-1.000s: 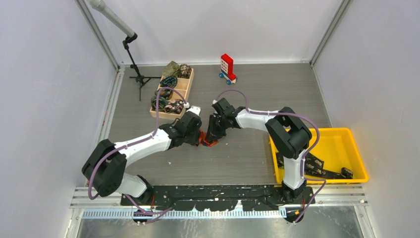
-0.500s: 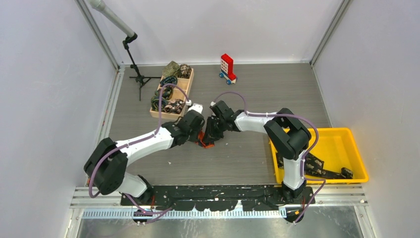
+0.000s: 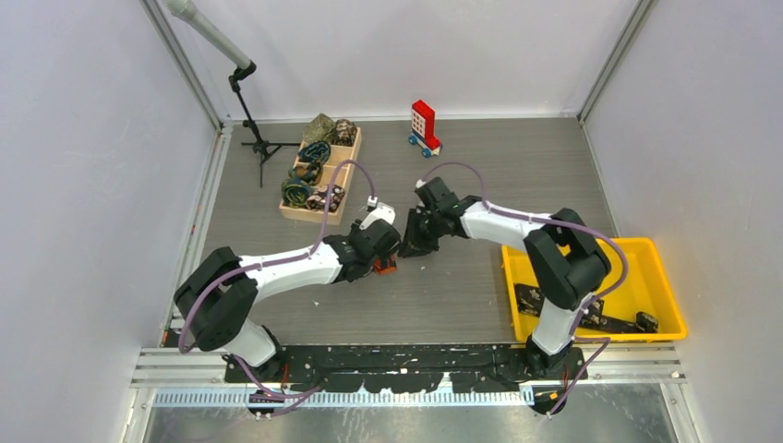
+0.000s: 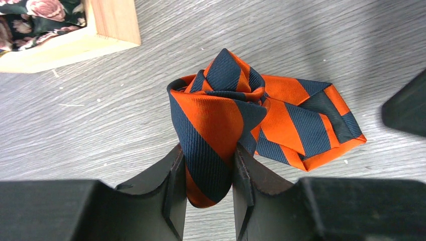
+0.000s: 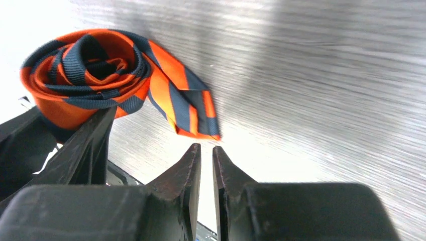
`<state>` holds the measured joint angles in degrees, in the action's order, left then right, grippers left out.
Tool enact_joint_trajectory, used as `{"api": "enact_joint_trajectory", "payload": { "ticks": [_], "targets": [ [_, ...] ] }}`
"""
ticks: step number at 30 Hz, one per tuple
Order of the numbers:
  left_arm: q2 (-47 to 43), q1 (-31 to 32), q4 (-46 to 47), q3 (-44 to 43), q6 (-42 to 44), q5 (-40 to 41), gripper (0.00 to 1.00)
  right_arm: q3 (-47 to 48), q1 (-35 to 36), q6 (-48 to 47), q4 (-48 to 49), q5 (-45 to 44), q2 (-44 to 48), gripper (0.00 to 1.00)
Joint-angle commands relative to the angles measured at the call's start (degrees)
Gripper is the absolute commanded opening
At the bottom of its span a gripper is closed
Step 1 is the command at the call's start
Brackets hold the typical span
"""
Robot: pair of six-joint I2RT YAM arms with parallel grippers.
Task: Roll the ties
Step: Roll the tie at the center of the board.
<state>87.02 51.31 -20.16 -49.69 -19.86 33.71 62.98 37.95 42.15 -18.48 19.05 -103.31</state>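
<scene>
at mid-table, near the wooden box (image 4: 113,22), the left gripper (image 4: 208,168) pinches the rolled orange-and-navy tie (image 4: 223,108) by its outer wrap. the right gripper (image 5: 206,156) hangs close by, jaws nearly together and, it seems, empty. to finish well, hold the tie firm and tuck the loose pointed tail (image 4: 321,135) snug against it, so the wraps cannot spring open.

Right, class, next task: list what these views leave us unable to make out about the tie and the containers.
- Left wrist view: the wooden box is cut off at the top-left corner.
- Top view: that gripper covers most of the tie.
- Top view: dark items in the yellow bin are too small to identify.
</scene>
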Motion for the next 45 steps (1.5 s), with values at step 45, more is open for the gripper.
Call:
{"api": "enact_joint_trajectory", "payload": {
  "ticks": [45],
  "targets": [
    [22.9, 15.5, -13.3, -17.3, 1.3, 15.3, 0.54, -5.5, -11.1, -3.4, -4.6, -0.2, 14.3, 0.21]
  ]
}}
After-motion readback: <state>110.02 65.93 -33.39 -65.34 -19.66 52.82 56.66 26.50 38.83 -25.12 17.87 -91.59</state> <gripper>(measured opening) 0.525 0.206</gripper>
